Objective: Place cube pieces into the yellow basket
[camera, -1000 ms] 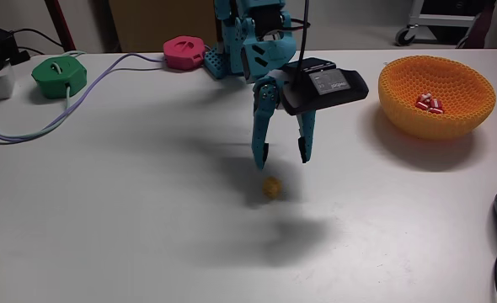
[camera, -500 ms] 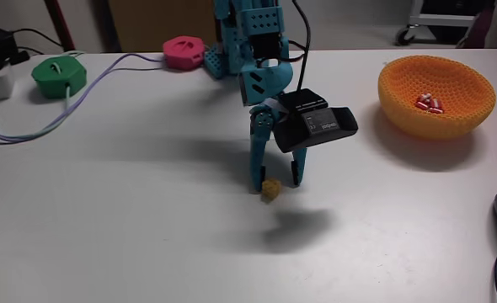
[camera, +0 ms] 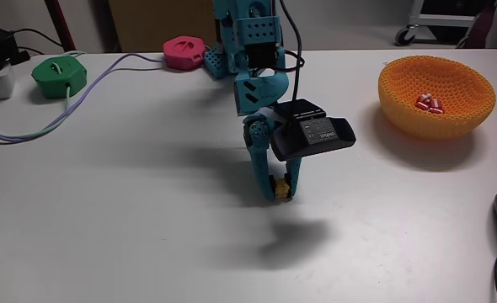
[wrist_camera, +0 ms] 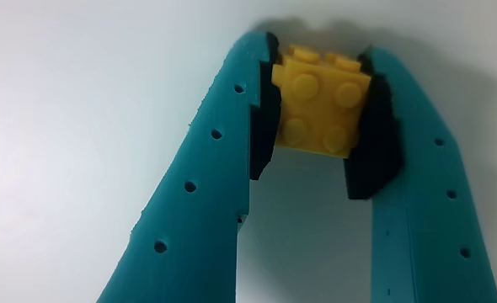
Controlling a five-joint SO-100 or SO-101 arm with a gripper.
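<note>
Claw: the teal gripper (camera: 275, 194) points down at the white table (camera: 130, 219), its two tips at the surface, clenched on one yellow studded cube (camera: 277, 188).
Grip: in the wrist view the gripper (wrist_camera: 320, 126) has a black pad on each finger pressed against opposite sides of the yellow studded cube (wrist_camera: 322, 111); four studs show on the cube's face.
Basket: one yellow basket (camera: 400, 105) stands well to the right of the claw in the fixed view and farther back.
Cubes in basket: red-and-white striped cubes (camera: 429, 103) lie together inside; at least two, the exact count cannot be told.
Round devices: one green device (camera: 59, 76) far to the claw's left, one pink device (camera: 185, 51) behind it, each with a cable.
Dark object: one, at the right edge, cut off by the frame.
</note>
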